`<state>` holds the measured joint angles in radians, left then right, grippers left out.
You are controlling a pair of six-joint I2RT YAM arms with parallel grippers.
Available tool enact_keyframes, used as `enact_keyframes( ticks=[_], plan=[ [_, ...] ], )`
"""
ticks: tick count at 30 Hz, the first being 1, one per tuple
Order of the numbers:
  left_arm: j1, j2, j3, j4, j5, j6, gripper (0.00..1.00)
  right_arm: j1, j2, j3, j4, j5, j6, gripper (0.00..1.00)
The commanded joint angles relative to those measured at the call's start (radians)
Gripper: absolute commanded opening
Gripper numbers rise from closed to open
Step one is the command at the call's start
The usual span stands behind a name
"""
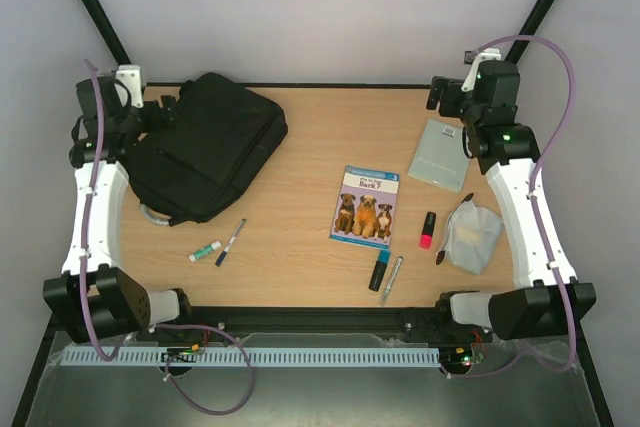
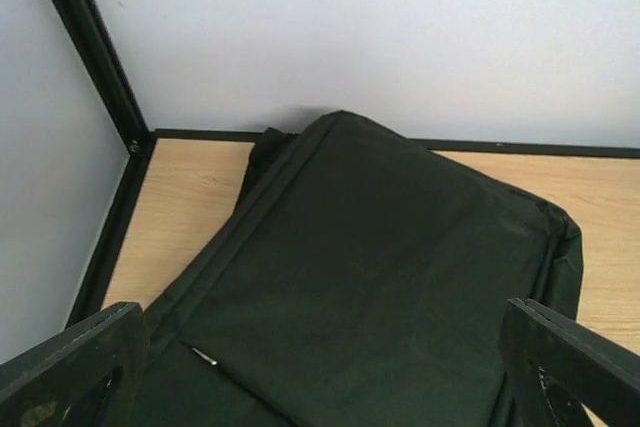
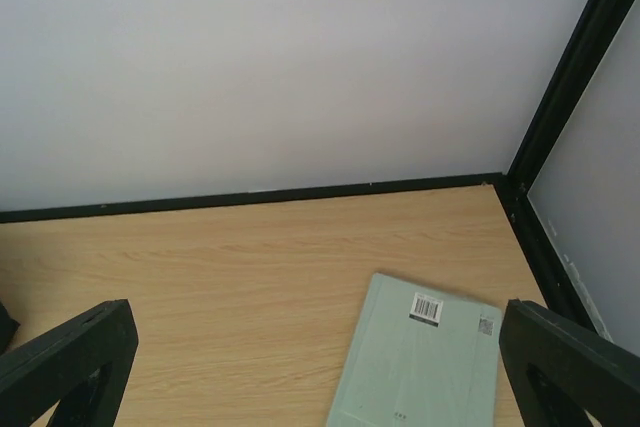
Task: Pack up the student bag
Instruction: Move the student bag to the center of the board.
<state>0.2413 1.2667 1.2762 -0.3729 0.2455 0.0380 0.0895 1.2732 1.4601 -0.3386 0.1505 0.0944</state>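
Student bag near far-left corner, book central

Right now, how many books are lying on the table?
2. The dog book lies near the middle; the pale green book lies far right. The black backpack could hide others.

Top view: fixed high behind the arm bases, looking down from far over the whole tabletop. Left wrist view: low and close above the bag, facing the rear wall and left corner post; shares the top view's upper left. Right wrist view: high over the green book, facing the rear wall and right post; shares the upper right.
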Motion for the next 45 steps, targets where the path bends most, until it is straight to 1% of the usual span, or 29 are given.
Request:
enact_keyframes(
  ticks=[1,3,6,9,11,14,17,20,21,23,26,29,32,36,39,45],
  plan=[
    [-0.053,0.053,0.034,0.009,-0.030,0.020,0.99,-0.011,0.041,-0.022,0.002,-0.003,-0.005,0.99],
    [-0.092,0.085,0.038,0.008,-0.057,0.043,0.99,-0.014,0.063,-0.026,0.002,-0.011,-0.018,0.99],
    [-0.144,0.128,0.037,-0.010,-0.074,0.128,0.97,-0.020,0.103,-0.027,-0.021,-0.042,-0.050,0.99],
    [-0.156,0.164,0.030,0.022,-0.082,0.180,0.96,-0.026,0.151,-0.016,-0.046,-0.121,-0.087,0.99],
    [-0.140,0.213,0.063,0.023,-0.072,0.207,0.96,-0.026,0.187,-0.009,-0.053,-0.194,-0.107,0.95],
    [-0.100,0.334,0.162,-0.050,-0.039,0.213,0.95,-0.008,0.253,0.013,-0.072,-0.275,-0.129,0.91],
    [-0.035,0.492,0.317,-0.159,0.036,0.185,0.97,0.038,0.322,0.041,-0.091,-0.324,-0.151,0.87],
    [0.031,0.644,0.495,-0.251,0.109,0.096,0.99,0.100,0.395,0.075,-0.119,-0.371,-0.180,0.85],
    [0.048,0.679,0.525,-0.254,0.113,0.074,0.99,0.125,0.418,0.085,-0.129,-0.386,-0.192,0.84],
    [0.073,0.723,0.551,-0.246,0.071,0.047,0.99,0.179,0.461,0.098,-0.145,-0.413,-0.209,0.83],
    [0.114,0.784,0.585,-0.278,0.022,0.010,0.99,0.262,0.519,0.120,-0.158,-0.450,-0.228,0.82],
    [0.160,0.816,0.572,-0.291,-0.024,-0.019,0.99,0.331,0.559,0.138,-0.158,-0.486,-0.229,0.81],
    [0.218,0.852,0.554,-0.312,-0.010,-0.016,0.99,0.384,0.589,0.146,-0.163,-0.505,-0.235,0.81],
    [0.302,0.899,0.510,-0.331,0.057,0.001,0.99,0.434,0.600,0.138,-0.179,-0.531,-0.249,0.81],
    [0.350,0.907,0.448,-0.314,0.110,0.021,0.99,0.455,0.600,0.126,-0.183,-0.537,-0.254,0.81],
    [0.371,0.869,0.293,-0.262,0.202,0.068,0.99,0.463,0.603,0.094,-0.187,-0.544,-0.236,0.82]
  ],
)
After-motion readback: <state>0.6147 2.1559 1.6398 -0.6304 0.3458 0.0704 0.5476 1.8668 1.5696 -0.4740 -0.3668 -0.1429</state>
